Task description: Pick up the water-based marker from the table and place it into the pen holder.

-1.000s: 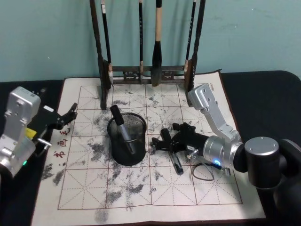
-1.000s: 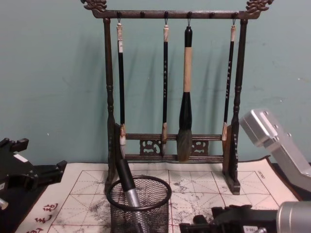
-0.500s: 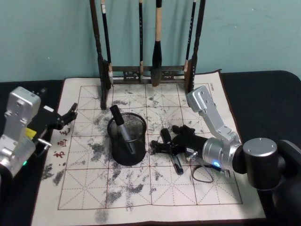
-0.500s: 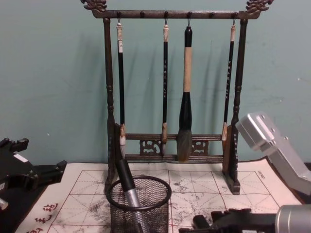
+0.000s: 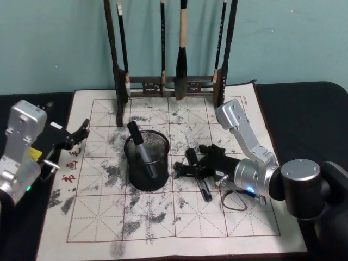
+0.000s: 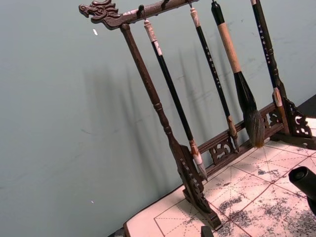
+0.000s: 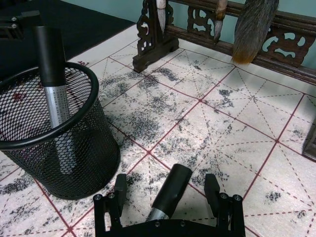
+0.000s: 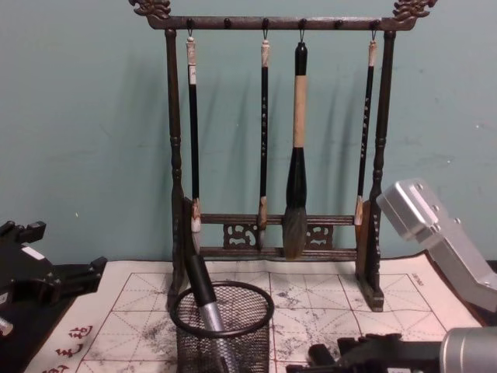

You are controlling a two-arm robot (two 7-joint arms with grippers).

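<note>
Right of the pen holder (image 5: 133,174), on the gridded calligraphy mat (image 5: 109,217) rather than the bare table (image 5: 304,109), the water-based marker (image 7: 170,190) lies flat. The right gripper (image 7: 166,181) sits low over it, jaws wide open on either side of the barrel and gripping nothing yet. To grasp it well, I judge the tips should settle almost onto the paper, centred so both pads close square across the round barrel, which could otherwise roll or skid away. Far to the left, the left gripper (image 5: 70,138) sits parked at the mat's edge.
</note>
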